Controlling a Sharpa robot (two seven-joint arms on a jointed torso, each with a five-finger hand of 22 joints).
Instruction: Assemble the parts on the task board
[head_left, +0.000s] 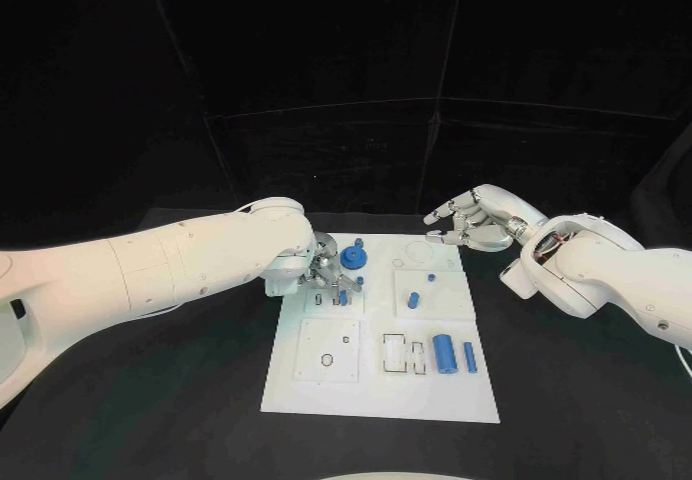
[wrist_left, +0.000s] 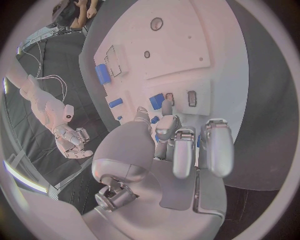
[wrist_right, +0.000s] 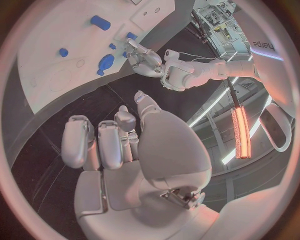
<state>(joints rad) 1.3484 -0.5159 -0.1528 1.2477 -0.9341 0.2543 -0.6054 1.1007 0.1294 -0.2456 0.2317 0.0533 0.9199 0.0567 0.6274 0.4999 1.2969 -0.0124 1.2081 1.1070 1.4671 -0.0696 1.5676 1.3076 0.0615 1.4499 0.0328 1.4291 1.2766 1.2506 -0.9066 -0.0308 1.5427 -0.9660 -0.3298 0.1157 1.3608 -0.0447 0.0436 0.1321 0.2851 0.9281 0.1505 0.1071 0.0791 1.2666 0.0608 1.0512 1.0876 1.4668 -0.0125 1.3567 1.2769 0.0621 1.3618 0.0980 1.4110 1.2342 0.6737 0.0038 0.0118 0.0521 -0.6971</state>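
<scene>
The left hand (head_left: 325, 272) has its fingers (wrist_left: 182, 150) bent down over the upper left part of the task board (head_left: 378, 395), their tips among small blue parts there. Whether they pinch one of those pieces cannot be told; in the left wrist view the fingers stand close together, tips just at a small blue piece (wrist_left: 156, 100) on the board. The right hand (head_left: 469, 225) hovers beyond the board's upper right corner, over the black counter (head_left: 159, 420), with fingers (wrist_right: 100, 142) curled loosely and apart, holding nothing.

On the board, the head view lets five blue parts be counted clear of the left hand: a round disc-like part (head_left: 358, 262) just beside the left fingertips, a tiny dot-like part (head_left: 431, 276) near the upper right, a short peg (head_left: 413, 298) standing upright on its end, a thick cylinder (head_left: 446, 353) in the lower right lying with its long axis running near to far, and a thin pin (head_left: 469, 354) just beside it, parallel to it. More small blue pieces sit under the left fingers, too hidden to count.

The board is one white plate, lying flat in the middle of the counter, its long side running away from the robot. Two arms reach in, one from each side.
</scene>
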